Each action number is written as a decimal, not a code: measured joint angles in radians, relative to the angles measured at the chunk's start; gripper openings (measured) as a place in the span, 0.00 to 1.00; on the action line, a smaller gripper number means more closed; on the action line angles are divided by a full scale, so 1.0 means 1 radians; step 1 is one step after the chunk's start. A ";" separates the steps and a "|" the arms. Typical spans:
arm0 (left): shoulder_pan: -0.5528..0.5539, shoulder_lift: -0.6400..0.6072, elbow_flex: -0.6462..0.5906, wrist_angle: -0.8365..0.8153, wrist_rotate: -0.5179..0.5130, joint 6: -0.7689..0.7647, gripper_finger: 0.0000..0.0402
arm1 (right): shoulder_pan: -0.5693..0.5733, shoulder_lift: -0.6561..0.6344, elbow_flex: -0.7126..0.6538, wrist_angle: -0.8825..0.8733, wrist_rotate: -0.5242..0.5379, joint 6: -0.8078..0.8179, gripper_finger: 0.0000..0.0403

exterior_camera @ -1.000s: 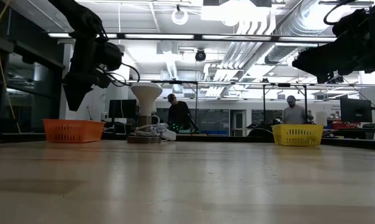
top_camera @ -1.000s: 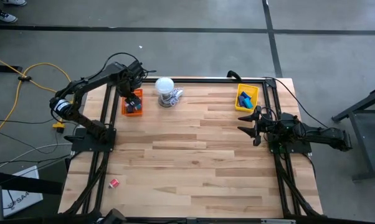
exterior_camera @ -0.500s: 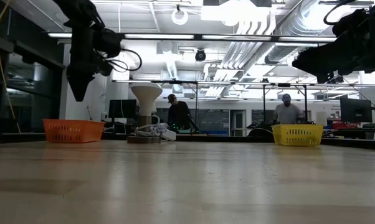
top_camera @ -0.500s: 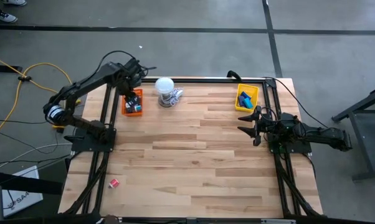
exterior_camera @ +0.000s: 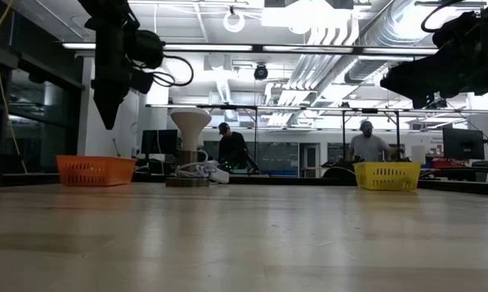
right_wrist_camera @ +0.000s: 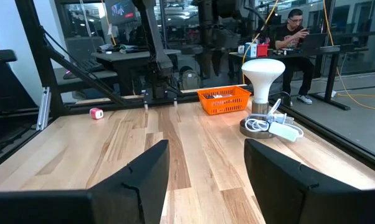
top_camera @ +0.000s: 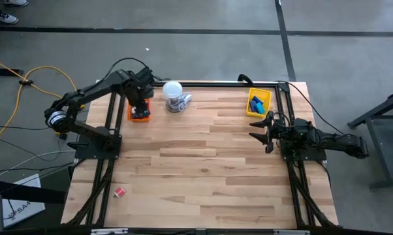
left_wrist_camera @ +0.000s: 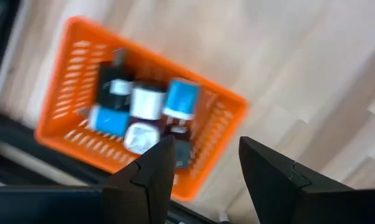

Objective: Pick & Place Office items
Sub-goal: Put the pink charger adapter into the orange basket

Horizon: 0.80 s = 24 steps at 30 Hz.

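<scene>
While the left gripper hangs high over the orange tray at the table's far left corner, its jaws stand apart with nothing between them, so the step in hand is likely a reach into that tray or a retreat from it. The office items lie packed together inside: blue, white and black blocks touching one another, with little bare floor around them. Blur in the wrist view leaves it unclear where one piece ends and the next begins.

To pick well, the gripper should come straight down over a piece at the edge of the cluster, fingers set across its narrow side, so that neighbours are not dragged up with it. It should stay clear of the tray's mesh wall, which could catch a fingertip and tip the light tray.

More blue pieces sit in the yellow tray at the far right, and one small red bit lies alone near the table's front left edge.

The right gripper waits near the right edge, close to the yellow tray, jaws wide and empty. A white lamp stands between the trays; the left arm should swing wide of it.
</scene>
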 joint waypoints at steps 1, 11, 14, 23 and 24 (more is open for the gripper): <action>-0.029 0.000 0.000 -0.003 0.003 0.000 0.42 | 0.000 0.000 0.000 0.000 0.000 0.000 0.48; -0.401 0.000 0.000 -0.013 0.002 -0.101 0.42 | 0.000 0.000 0.000 0.000 0.000 0.000 0.48; -0.517 0.000 0.000 -0.010 -0.020 -0.155 0.42 | 0.000 0.000 0.000 0.000 0.000 0.000 0.48; -0.842 0.000 0.000 -0.009 -0.049 -0.330 0.42 | 0.000 0.000 0.000 0.000 0.000 0.000 0.48; -0.878 0.000 0.000 -0.010 -0.049 -0.351 0.42 | 0.000 0.000 0.000 0.000 0.000 0.000 0.48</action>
